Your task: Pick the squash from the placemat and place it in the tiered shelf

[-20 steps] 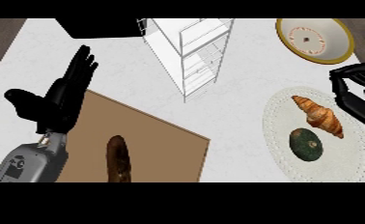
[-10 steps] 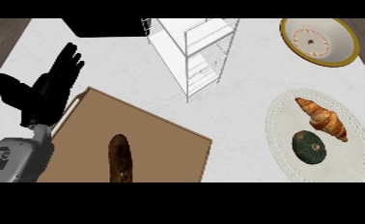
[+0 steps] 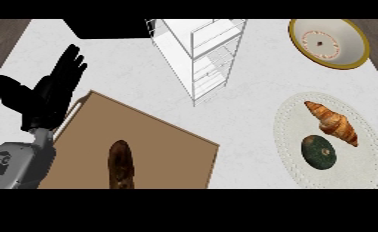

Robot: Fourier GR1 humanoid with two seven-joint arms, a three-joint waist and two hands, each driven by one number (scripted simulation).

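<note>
The squash (image 3: 318, 152), dark green and round, lies on the pale round placemat (image 3: 291, 148) at the right, next to a croissant (image 3: 334, 123). The white wire tiered shelf (image 3: 203, 56) stands at the top centre. My left hand (image 3: 48, 96) shows at the left edge, fingers straight and pointing up, holding nothing, far from the squash. My right hand is out of the picture.
A brown cutting board (image 3: 159, 151) at the lower left carries a dark bread loaf (image 3: 121, 165). A yellow-rimmed bowl (image 3: 326, 42) sits at the top right. A black object (image 3: 103, 27) lies at the top left.
My right hand, at the right edge one second ago, has left the view. The left hand has shifted toward the left edge, and the scene sits slightly further right in the picture.
</note>
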